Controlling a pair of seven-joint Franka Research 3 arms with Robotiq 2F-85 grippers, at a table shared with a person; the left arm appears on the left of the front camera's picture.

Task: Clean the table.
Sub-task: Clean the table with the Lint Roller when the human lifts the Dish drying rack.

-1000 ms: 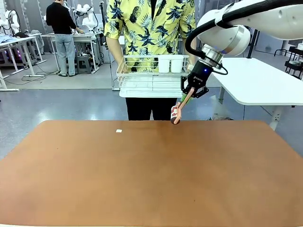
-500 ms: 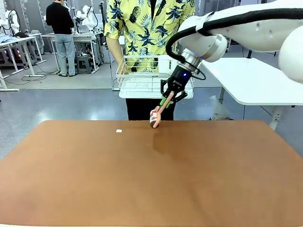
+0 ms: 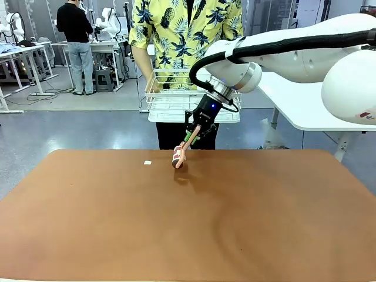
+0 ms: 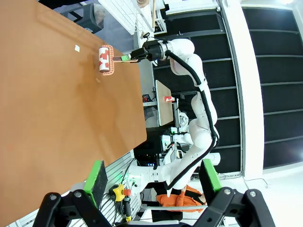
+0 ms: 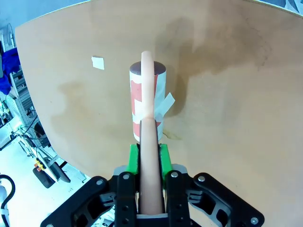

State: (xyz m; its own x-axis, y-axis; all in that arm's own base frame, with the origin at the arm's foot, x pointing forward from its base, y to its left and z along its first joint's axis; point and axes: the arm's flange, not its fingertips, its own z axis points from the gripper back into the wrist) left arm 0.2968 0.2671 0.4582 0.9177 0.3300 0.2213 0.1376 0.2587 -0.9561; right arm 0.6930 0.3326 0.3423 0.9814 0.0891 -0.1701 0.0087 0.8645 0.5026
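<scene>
Pads (image 5: 134, 158) of the right tool (image 5: 148, 160) pinch the pink handle of a lint roller (image 5: 147, 101). The right wrist view makes that grip plain, along with a loose flap of the red-and-white sheet. From the front, the right arm reaches across the middle with its wrist angled down and the roller head low over the far part of the reddish-brown counter (image 3: 188, 223); I cannot tell whether they touch. A white scrap (image 3: 147, 163) lies just left of it. Beyond, a person (image 3: 185, 29) holds a white wire basket (image 3: 170, 100). The left tool (image 4: 154, 177) hangs spread and empty near the counter's edge.
</scene>
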